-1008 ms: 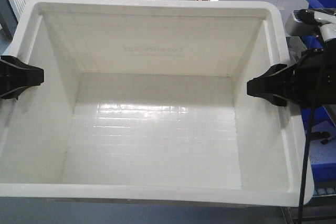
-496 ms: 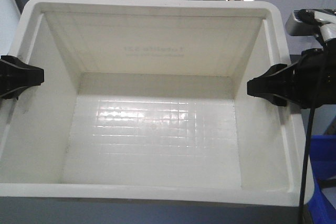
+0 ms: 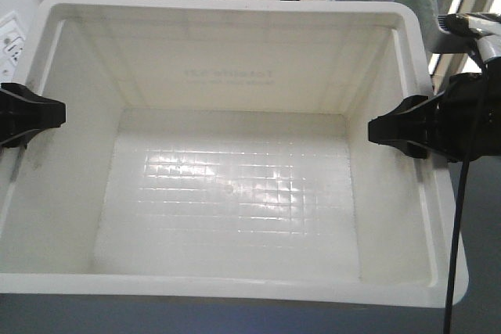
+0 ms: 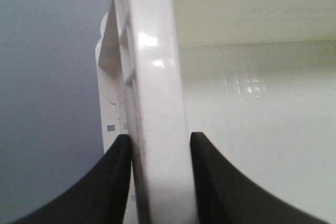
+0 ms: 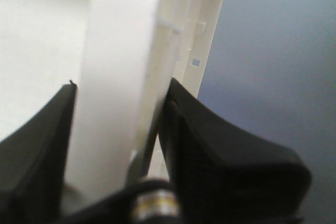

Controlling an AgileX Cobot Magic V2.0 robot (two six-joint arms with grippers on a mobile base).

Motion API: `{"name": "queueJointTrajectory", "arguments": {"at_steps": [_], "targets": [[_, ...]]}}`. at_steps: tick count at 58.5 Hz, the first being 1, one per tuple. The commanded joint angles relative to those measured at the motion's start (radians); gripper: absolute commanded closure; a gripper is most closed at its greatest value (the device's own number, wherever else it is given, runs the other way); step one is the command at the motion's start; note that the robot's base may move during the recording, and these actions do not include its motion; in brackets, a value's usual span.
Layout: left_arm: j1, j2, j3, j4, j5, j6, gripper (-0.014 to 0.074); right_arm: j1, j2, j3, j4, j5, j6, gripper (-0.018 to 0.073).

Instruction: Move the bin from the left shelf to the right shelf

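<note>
Empty bin point(image 3: 235, 193) fills frame centre. L hand point(image 3: 43, 115) at mid-left & R hand point(image 3: 395, 132) at mid-right are each clamped on a side rim. Best to move it level w/ arms synced, no twist.

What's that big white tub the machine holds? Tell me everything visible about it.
The bin is a large white glossy plastic tote, empty, with a thick rim, a gridded floor and faint lettering showing through its far wall. It is held level, open side up, jaws of the left gripper and right gripper clamped over its side rims.
</note>
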Motion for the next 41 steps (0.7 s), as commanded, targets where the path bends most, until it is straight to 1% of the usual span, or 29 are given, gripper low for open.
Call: {"name": "queueJointTrajectory", "arguments": {"at_steps": [1, 41], "targets": [[-0.007, -0.029, -0.038, -0.065, -0.102, 0.026, 0.0603, 0.002, -0.035, -0.041, 0.062, -0.076, -0.054, 0.0564], [-0.007, -0.029, -0.038, -0.065, -0.102, 0.026, 0.0603, 0.002, -0.035, -0.041, 0.062, -0.076, -0.054, 0.0564]]}}
